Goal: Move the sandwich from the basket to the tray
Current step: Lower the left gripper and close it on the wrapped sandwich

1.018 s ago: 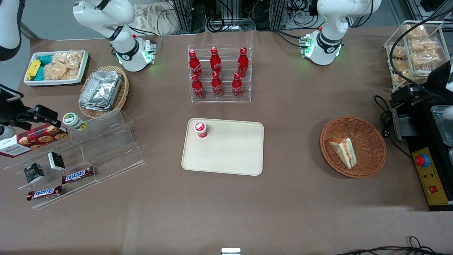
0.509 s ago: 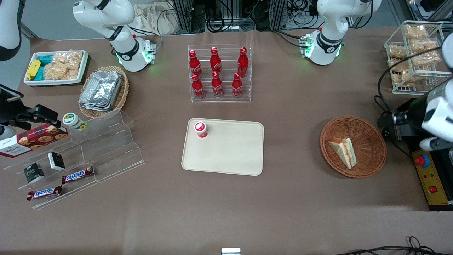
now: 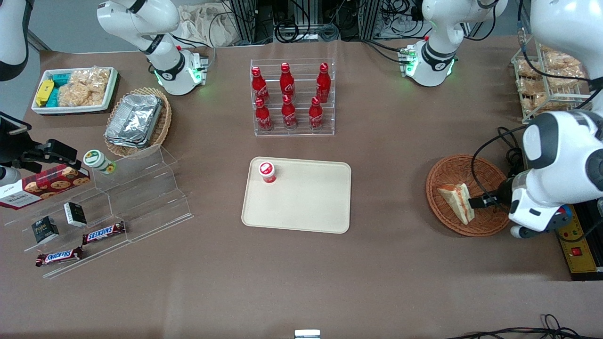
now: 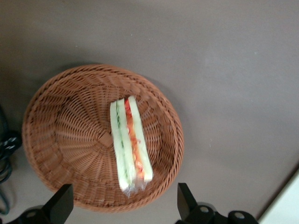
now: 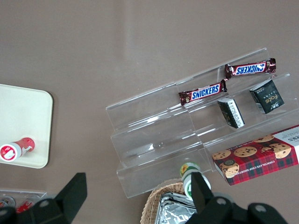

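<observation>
Sandwich [image 4: 129, 143] in basket [image 4: 60, 140], gripper [image 4: 122, 205] spread above (rim unobstructed).

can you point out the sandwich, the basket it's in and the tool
sandwich [image 4: 130, 144], left wrist view, on the striped cut edge.
basket [image 4: 60, 135], left wrist view, on bare woven wall beside the sandwich.
tool [image 4: 124, 205], left wrist view, midway between its open fingertips, above the basket's rim.
</observation>
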You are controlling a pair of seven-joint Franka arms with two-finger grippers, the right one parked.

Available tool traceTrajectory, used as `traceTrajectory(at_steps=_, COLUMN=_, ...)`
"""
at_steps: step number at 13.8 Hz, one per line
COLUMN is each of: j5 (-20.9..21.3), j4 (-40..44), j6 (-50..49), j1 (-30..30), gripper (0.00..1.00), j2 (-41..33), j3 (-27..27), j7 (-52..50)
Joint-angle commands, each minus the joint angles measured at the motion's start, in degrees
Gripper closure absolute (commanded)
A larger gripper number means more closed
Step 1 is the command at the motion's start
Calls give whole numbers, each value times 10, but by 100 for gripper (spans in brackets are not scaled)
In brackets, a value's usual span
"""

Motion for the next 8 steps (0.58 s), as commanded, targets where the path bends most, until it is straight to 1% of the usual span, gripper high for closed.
traceTrajectory(at_steps=1, j5=1, j4=-22, j6=54, j1=-2, gripper=0, j2=23, j3=-1, j7=-29)
traceTrajectory(at_steps=5, j5=3, j4=-91, j6=147, j1=-4, gripper=0, j2=31, j3=-1, j7=-64)
traceTrajectory(at_steps=8, j5=6, j4=-110, j6=167, j1=-7, gripper=0, j2=43, j3=-1, j7=-72)
